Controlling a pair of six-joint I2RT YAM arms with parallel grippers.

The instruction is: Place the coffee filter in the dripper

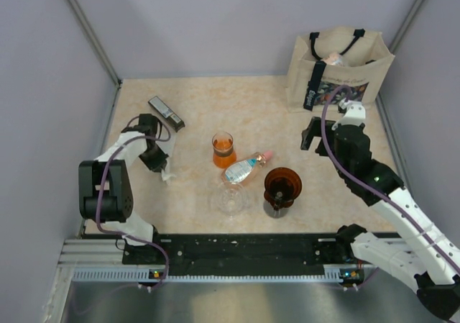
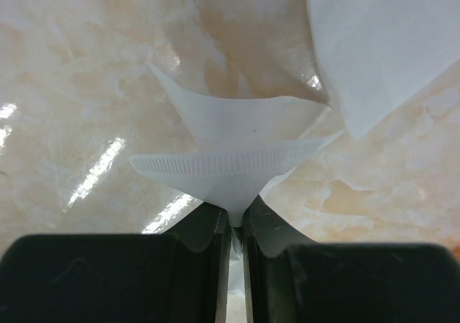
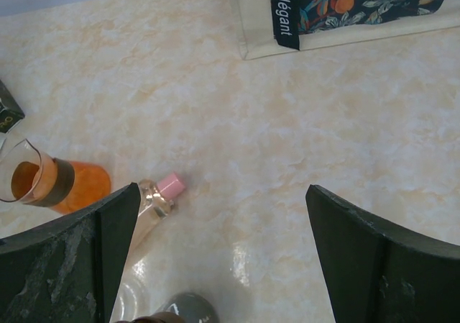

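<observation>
Left arm: elbow folded back, hand (image 2: 231,211) low over the desk's (image 1: 215,100) left side, pinched tight on the coffee filter (image 2: 230,150)
Right arm: stretched out near the tote bag (image 1: 338,67), hand (image 3: 223,190) spread wide, nothing in it
Filter axis: narrow end in the fingers, fanning away from them, crimped edge running side to side
Filter spot: well apart from the dripper (image 1: 282,186)
Count: one dripper, one gripped filter, plus another white sheet (image 2: 374,42) beside it, can't tell what

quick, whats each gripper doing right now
Left gripper: closed on the coffee filter.
Right gripper: open, holding nothing.
</observation>
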